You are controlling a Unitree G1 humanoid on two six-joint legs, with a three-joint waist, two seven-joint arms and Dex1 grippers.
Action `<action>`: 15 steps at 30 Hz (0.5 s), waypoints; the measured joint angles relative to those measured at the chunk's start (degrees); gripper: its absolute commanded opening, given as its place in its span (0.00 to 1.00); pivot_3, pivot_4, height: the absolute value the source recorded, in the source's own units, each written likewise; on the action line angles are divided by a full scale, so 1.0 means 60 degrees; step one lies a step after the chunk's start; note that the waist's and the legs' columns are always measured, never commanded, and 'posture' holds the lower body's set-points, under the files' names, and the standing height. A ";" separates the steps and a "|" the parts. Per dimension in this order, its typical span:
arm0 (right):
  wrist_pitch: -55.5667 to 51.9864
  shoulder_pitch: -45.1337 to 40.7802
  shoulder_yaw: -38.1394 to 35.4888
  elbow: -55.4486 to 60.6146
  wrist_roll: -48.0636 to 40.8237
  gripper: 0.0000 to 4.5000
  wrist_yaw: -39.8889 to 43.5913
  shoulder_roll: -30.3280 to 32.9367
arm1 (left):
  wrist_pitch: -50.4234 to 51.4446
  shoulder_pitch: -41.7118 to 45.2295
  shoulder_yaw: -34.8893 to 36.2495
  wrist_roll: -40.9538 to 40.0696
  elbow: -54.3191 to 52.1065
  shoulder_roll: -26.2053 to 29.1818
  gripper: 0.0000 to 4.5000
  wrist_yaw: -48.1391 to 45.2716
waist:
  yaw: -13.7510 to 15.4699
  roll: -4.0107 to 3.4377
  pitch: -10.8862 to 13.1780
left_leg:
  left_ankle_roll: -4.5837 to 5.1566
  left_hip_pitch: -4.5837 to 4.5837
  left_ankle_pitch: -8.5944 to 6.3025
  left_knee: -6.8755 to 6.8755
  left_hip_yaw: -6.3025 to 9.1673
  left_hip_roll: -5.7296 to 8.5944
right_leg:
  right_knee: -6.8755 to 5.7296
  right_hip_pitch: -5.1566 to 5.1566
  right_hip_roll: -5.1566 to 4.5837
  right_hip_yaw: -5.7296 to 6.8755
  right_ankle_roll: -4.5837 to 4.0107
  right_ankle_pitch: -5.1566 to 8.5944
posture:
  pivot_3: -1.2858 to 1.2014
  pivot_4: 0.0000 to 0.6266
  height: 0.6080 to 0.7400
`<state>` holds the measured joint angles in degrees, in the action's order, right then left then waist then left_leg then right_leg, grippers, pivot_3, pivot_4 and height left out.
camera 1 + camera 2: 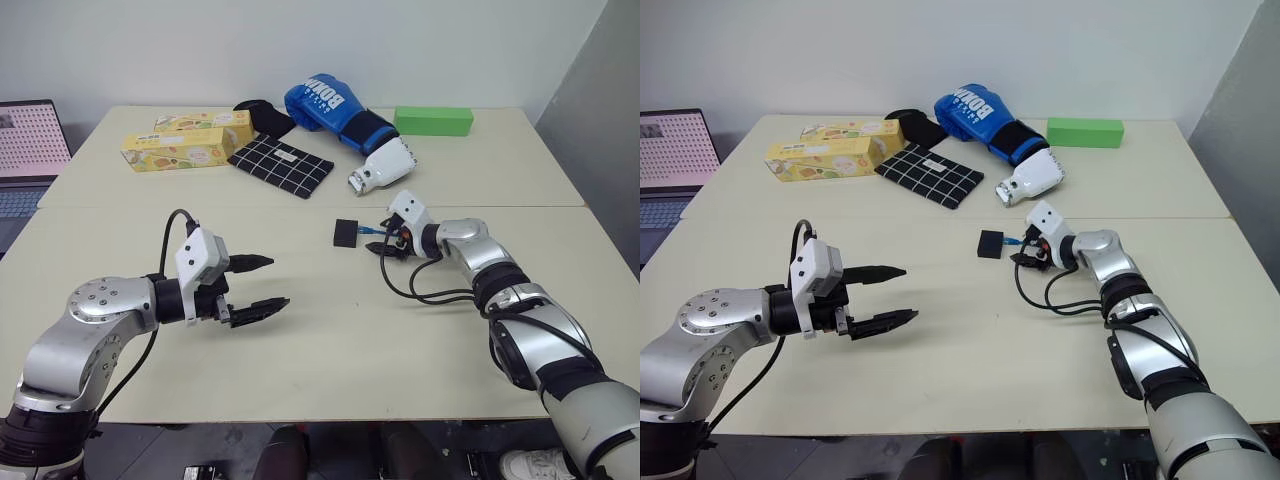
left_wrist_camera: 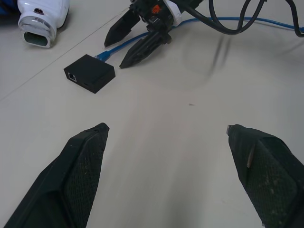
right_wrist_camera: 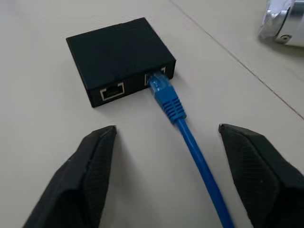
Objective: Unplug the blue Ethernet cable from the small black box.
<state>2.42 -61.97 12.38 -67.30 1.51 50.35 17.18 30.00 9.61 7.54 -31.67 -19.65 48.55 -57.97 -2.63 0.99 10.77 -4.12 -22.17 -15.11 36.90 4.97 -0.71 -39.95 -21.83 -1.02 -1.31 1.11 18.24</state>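
Blue cable (image 3: 173,107) plugged into small black box (image 3: 118,52), mid-tabletop (image 1: 330,340). Right gripper (image 3: 166,166) just behind at four o'clock, fingers spread astride the cord. Best to pinch the boot, pull straight back. Left gripper (image 1: 258,285) idle at seven o'clock, fingers spread.

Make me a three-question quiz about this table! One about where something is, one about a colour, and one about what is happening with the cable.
1. Where does the green block lie?
A. at the table's far edge
B. beside the left gripper
C. on the checked cloth

2. What colour is the boxing glove?
A. red
B. blue
C. yellow

3. The blue Ethernet cable is
A. plugged into the small black box
B. lying loose, unplugged
C. held by the left gripper

Answers: 1 A, it lies far back, right of the glove. 2 B, plainly blue. 3 A, its plug sits in a port, between the right gripper's open fingers.
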 measured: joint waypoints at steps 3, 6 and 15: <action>0.0205 -0.0051 0.0006 -0.0098 0.0241 0.48 0.0154 -0.0080 | 0.0000 0.0001 0.0000 0.0000 0.0001 0.0000 0.95 -0.0003 | -0.0022 0.0000 0.0000 | 0.0000 0.0003 0.0000 0.0000 0.0000 0.0001 | -0.0003 0.0000 0.0000 0.0000 0.0000 0.0000 | 0.52 0.24 1.00; 0.0382 -0.0110 0.0026 -0.0181 0.0460 0.34 0.0150 -0.0140 | 0.0000 0.0028 -0.0002 0.0002 0.0027 -0.0001 0.95 -0.0013 | -0.0040 0.0000 0.0000 | 0.0000 0.0005 0.0000 0.0001 0.0000 0.0001 | -0.0006 0.0000 0.0000 0.0000 0.0000 0.0000 | 0.52 0.24 1.00; 0.0604 -0.0228 0.0029 -0.0245 0.0975 0.01 -0.0361 -0.0156 | 0.0031 0.0188 -0.0106 0.0030 0.0416 -0.0202 0.95 0.0042 | -0.0043 0.0000 0.0000 | 0.0000 0.0006 0.0000 0.0001 0.0001 0.0001 | -0.0007 0.0000 -0.0003 0.0000 0.0000 0.0000 | 0.52 0.24 1.00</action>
<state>6.04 -63.34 12.56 -68.77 7.36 48.19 16.24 30.19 10.74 6.90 -31.49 -17.16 47.34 -57.72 -2.89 0.99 10.77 -4.12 -22.14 -15.11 36.91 4.97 -0.70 -39.99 -21.82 -1.04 -1.31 1.11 18.24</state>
